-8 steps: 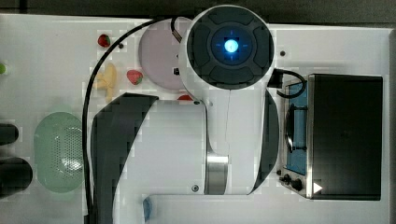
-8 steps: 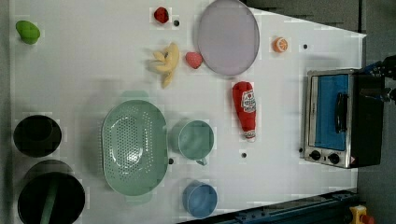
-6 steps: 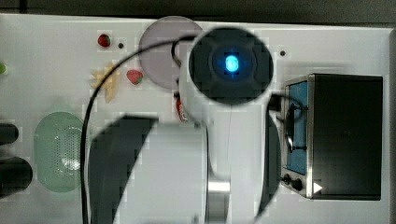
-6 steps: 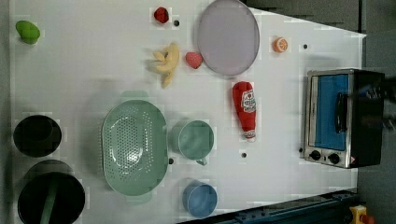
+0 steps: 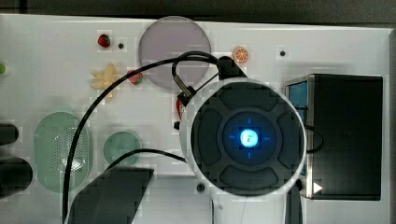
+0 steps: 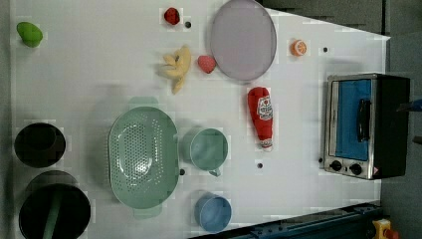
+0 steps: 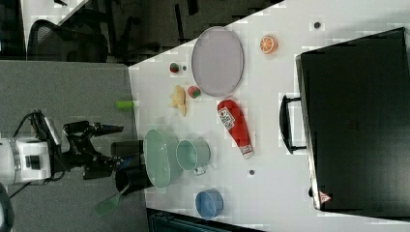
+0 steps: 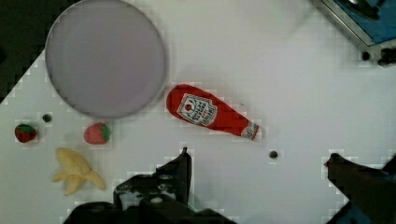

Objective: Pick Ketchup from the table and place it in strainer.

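The ketchup [image 6: 262,117] is a red squeeze bottle with a white label and white end. It lies flat on the white table between the lilac plate and the toaster oven, also seen as ketchup [image 7: 234,125] and ketchup [image 8: 210,114]. In the top view the arm's round body covers it except a red sliver [image 5: 180,107]. The strainer [image 6: 144,157], a mint-green holed basket, sits empty beside the green cup; strainer [image 7: 157,157], strainer [image 5: 51,149]. My gripper [image 8: 259,161] hangs open well above the table, with the bottle just beyond its fingertips [image 8: 184,161]. In the right view the gripper [image 7: 118,145] holds nothing.
A lilac plate [image 6: 243,40], green cup [image 6: 209,148], blue cup [image 6: 213,212] and toaster oven [image 6: 366,124] stand around the bottle. Bananas [image 6: 176,64] and strawberries [image 6: 206,63] lie near the plate. Two black pots [image 6: 40,144] stand past the strainer.
In the top view the arm's round body has swung downward and now covers the ketchup's spot. The things on the table have not moved.
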Tool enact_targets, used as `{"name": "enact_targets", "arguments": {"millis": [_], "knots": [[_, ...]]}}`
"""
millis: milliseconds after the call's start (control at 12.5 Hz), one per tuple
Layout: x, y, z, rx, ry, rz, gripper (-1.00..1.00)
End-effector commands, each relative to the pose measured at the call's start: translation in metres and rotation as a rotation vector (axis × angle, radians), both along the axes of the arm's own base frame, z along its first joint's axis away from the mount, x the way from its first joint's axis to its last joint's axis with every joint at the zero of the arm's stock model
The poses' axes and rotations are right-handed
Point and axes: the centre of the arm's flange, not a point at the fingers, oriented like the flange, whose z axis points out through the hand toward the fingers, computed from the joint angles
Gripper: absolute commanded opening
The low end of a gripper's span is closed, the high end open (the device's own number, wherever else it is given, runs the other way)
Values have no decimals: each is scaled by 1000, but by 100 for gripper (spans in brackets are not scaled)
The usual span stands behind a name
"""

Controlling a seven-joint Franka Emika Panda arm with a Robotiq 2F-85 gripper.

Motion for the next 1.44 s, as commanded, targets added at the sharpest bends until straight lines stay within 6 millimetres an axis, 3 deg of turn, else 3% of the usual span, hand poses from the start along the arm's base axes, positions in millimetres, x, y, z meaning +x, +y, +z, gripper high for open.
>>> {"name": "enact_targets", "arguments": {"millis": [80,640,1120,1440], "knots": [[24,0,-72,11,103,114,100],[53,21,-191,37,99,621,100],[51,30,-294,53,64,930,100],[47,36,-352,52,25,1051,100]]}}
